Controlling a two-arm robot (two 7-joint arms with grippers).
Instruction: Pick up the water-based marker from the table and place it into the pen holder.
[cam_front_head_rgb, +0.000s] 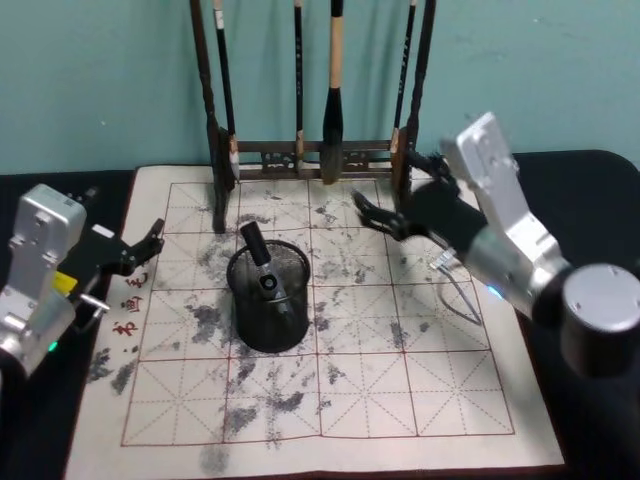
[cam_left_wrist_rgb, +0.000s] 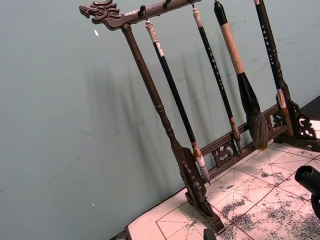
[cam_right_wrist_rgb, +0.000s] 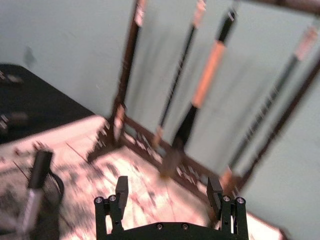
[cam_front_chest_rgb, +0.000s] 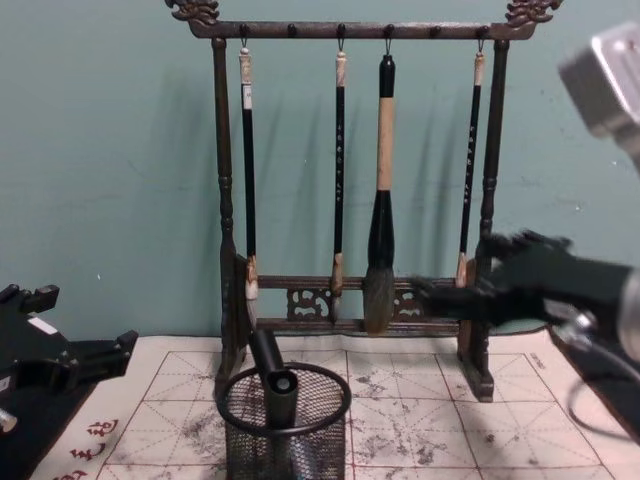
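Standing tilted inside the black wire-mesh pen holder (cam_front_head_rgb: 268, 297), the dark water-based marker (cam_front_head_rgb: 258, 260) leans with its top end above the rim, near the middle of an ink-stained grid mat (cam_front_head_rgb: 400, 400). The right gripper (cam_front_head_rgb: 375, 213) hovers empty above the mat, right of the holder and in front of the wooden brush rack (cam_front_head_rgb: 310, 155), its fingers spread wide. The left gripper (cam_front_head_rgb: 150, 240) hangs over the mat's left edge, well apart from the holder, its fingers apart and holding nothing.

Even indoor light throws soft shadows of the brush rack (cam_front_chest_rgb: 350, 200) onto the wall, while the right wrist view is motion-blurred.
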